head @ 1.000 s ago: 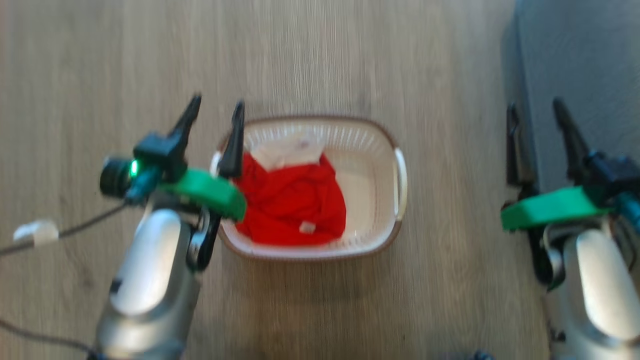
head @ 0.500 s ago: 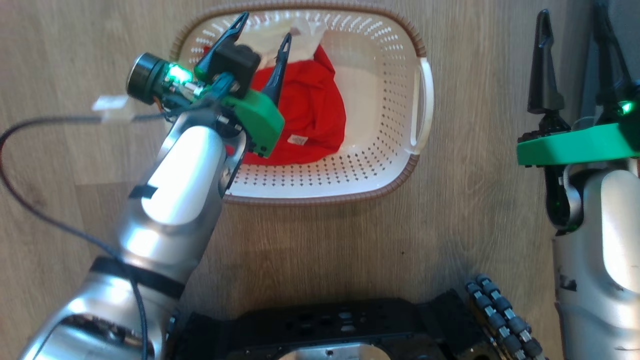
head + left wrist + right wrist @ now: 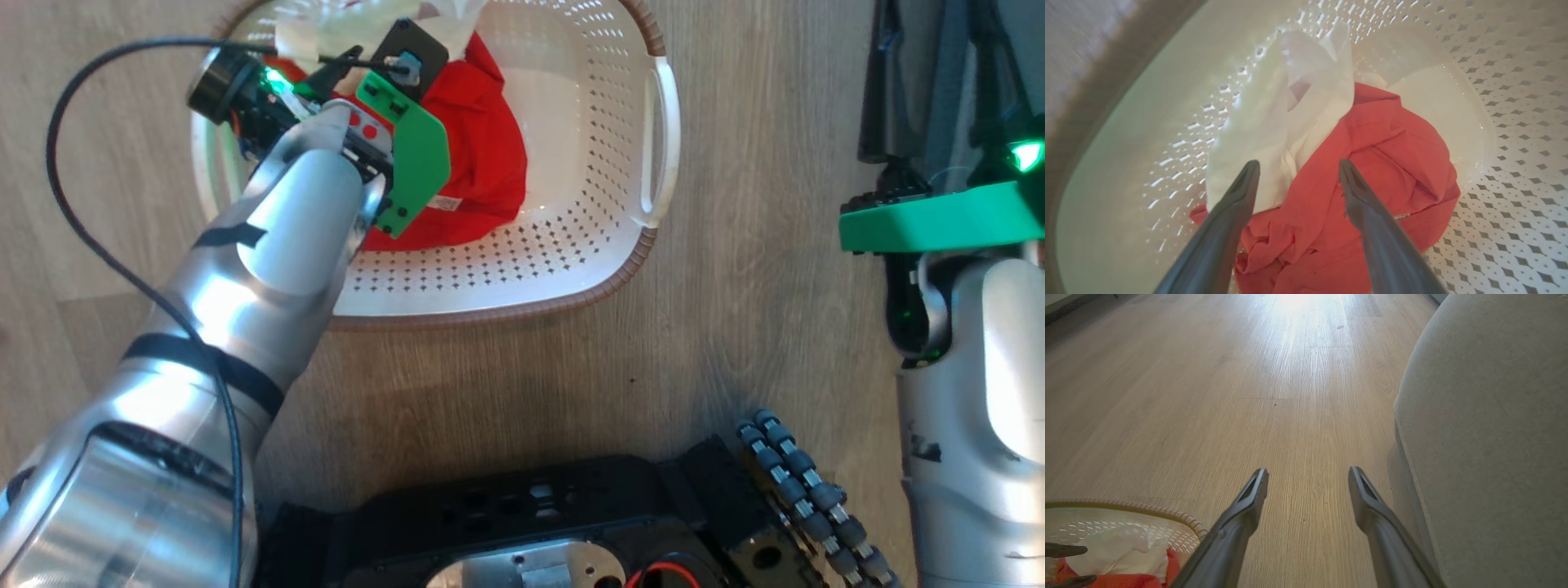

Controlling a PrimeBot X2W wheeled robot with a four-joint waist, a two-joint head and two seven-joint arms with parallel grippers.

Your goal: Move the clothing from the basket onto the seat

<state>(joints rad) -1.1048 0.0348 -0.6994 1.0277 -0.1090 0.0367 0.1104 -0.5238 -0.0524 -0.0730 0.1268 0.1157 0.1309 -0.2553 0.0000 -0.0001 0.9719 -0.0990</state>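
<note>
The cream basket (image 3: pixel 571 269) with a brown rim stands on the wooden floor. In it lies the clothing: a crumpled red garment (image 3: pixel 482 155) and a white cloth (image 3: pixel 1298 98) lying against its top. My left arm (image 3: pixel 286 212) reaches down into the basket. The left gripper (image 3: pixel 1299 166) is open, its fingertips just above the red garment (image 3: pixel 1392 163) where it meets the white cloth, with nothing between them. My right gripper (image 3: pixel 1308 473) is open and empty over bare floor, beside the grey seat (image 3: pixel 1494 437).
My black base (image 3: pixel 531 523) and a roller wheel (image 3: pixel 808 498) sit close below the basket. A black cable (image 3: pixel 73 204) loops over the floor at the left. The basket's rim (image 3: pixel 1147 509) shows at the right wrist view's lower left.
My left gripper has tipped forward and gone down into the basket, close over the clothing. The head camera has moved, so the basket sits higher in view. The right arm has moved down.
</note>
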